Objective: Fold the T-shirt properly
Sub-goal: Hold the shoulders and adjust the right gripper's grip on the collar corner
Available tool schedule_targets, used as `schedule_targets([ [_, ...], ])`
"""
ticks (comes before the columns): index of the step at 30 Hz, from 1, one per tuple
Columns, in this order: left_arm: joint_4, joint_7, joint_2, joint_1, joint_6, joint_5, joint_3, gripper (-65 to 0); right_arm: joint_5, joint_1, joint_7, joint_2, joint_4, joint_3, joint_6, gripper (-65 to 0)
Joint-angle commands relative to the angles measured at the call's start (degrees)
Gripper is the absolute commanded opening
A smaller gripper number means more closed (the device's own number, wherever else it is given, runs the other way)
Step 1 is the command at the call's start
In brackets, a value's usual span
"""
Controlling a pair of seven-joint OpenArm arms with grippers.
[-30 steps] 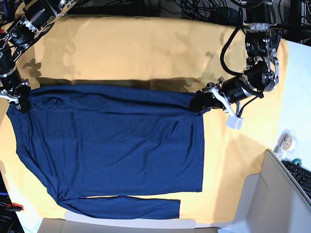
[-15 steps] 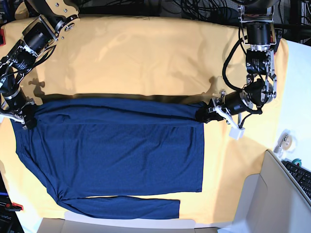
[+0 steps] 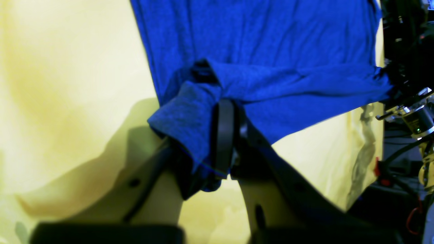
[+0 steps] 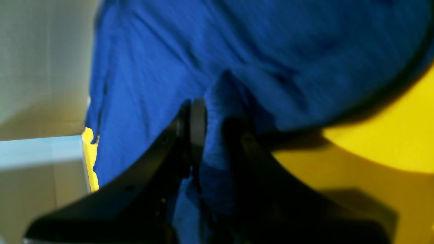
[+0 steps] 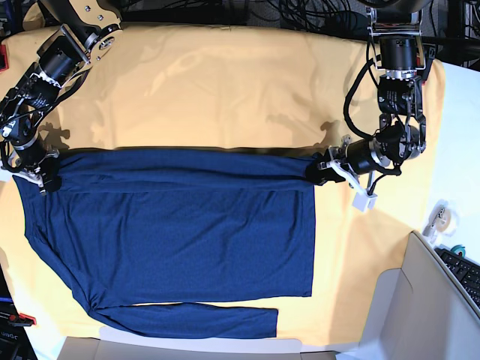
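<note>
Across the yellow-orange cloth (image 5: pixel 225 90) your navy T-shirt (image 5: pixel 172 225) lies spread flat, body centre, one long sleeve along its 6 o'clock edge, the other folded along the 12 o'clock edge. Your left gripper (image 5: pixel 313 172) sits at the shirt's 3 o'clock top corner, jaws clamped on a bunched fold of fabric (image 3: pixel 190 118). Your right gripper (image 5: pixel 43 180) is at 9 o'clock, jaws pinched on the shirt's other end (image 4: pixel 217 142). Around you: a grey panel at 4 o'clock, a keyboard (image 5: pixel 465 274) beyond it, a tape roll (image 5: pixel 441 217) at 3 o'clock, cables (image 5: pixel 315 15) along 12.
</note>
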Motion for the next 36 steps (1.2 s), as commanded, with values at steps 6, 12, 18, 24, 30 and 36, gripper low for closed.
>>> schedule_targets([
  [6,0.2,-1.1,-0.6,-1.6,-0.3,-0.7,-0.2,-48.7,-4.9,3.0,0.9,1.1,-0.1,-0.1,0.5,-53.1],
  [12,-3.0,-1.0,-1.1,-1.7,-0.3,-0.7,-0.2,-46.1,-6.5,3.8,0.8,1.2,0.3,-0.1,0.5,-28.4],
  [18,-2.7,-1.0,-1.2,-1.3,-0.3,-0.7,-0.2,-46.0,-6.4,3.7,0.7,3.7,0.5,0.0,0.7,-25.1],
  [24,-2.6,-0.8,-1.2,-1.2,-0.3,-0.8,-0.2,-46.0,-6.5,2.7,0.7,3.9,8.9,-0.1,0.4,-25.1],
  [30,-2.6,-0.6,-1.0,-1.2,-0.3,-0.8,-0.2,-46.1,-6.4,0.6,-4.0,4.0,14.1,0.8,0.3,-25.1],
  [36,-2.6,-0.5,-1.2,-1.2,-0.3,-0.8,-0.2,-46.1,-6.6,-3.4,-4.8,-0.6,14.8,10.6,0.2,-25.1],
])
